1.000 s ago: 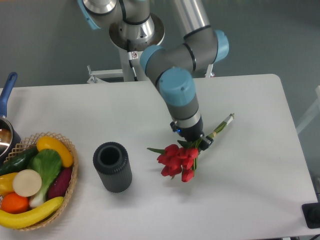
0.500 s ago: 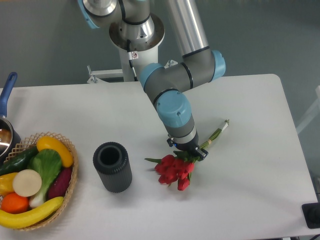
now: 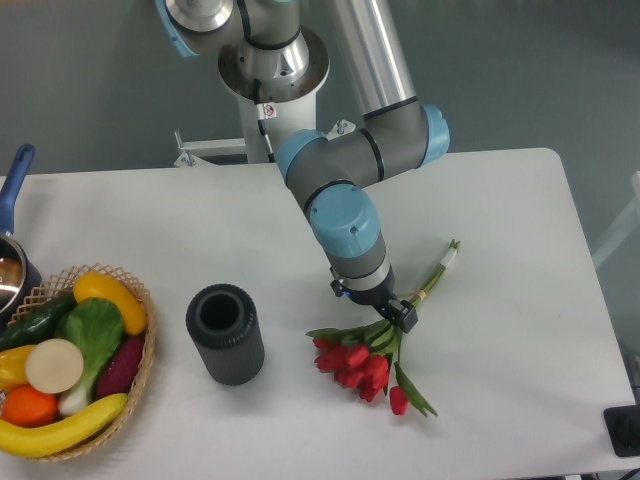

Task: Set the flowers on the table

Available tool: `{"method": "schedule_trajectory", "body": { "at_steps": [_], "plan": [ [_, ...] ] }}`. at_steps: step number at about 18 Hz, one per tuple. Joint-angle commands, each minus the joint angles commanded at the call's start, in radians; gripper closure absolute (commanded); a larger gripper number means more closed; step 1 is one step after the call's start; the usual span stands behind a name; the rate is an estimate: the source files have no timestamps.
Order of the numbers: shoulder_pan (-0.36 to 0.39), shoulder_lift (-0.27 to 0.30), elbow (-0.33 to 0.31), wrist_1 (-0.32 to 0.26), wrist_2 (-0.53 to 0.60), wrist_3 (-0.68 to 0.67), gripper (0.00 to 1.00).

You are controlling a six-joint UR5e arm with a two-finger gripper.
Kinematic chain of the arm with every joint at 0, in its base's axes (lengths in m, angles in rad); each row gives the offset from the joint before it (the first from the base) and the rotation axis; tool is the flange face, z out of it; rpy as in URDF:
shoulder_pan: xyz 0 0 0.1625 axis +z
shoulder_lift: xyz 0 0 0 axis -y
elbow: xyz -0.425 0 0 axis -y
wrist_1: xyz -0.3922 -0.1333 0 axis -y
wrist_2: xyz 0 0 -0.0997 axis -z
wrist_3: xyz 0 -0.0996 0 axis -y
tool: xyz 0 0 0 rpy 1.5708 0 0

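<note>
The flowers point(image 3: 358, 366), red tulips with green stems and leaves, lie low on the white table point(image 3: 520, 330) right of centre. Their heads fan out toward the front and the stems point(image 3: 440, 265) point back and to the right. One tulip head point(image 3: 398, 400) and a leaf stick out at the front. My gripper point(image 3: 388, 312) points down over the stems just behind the heads and is opening to let them go. The blue-and-grey arm hides most of its fingers.
A dark grey ribbed cylinder vase point(image 3: 225, 333) stands upright left of the flowers. A wicker basket point(image 3: 140, 345) of toy vegetables sits at the front left, with a pot's blue handle point(image 3: 12, 185) behind it. The robot's base point(image 3: 272, 70) is at the back.
My gripper has moved down and slightly left with the flowers. The bunch, earlier hanging compact, now lies spread against the tabletop with one head and a leaf splayed forward.
</note>
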Motion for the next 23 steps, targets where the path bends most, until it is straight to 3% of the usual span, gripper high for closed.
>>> {"method": "schedule_trajectory", "body": {
  "at_steps": [4,9,12,17,20,23],
  "plan": [
    [0.012,0.081,0.032,-0.012,-0.102,-0.012,0.00],
    [0.020,0.137,0.054,-0.035,-0.235,-0.006,0.00],
    [0.090,0.207,0.052,-0.165,-0.278,0.040,0.00],
    [0.192,0.290,0.040,-0.330,-0.284,0.308,0.00],
    [0.265,0.325,0.037,-0.399,-0.295,0.455,0.00],
    [0.308,0.341,0.049,-0.405,-0.280,0.538,0.00]
  ]
}}
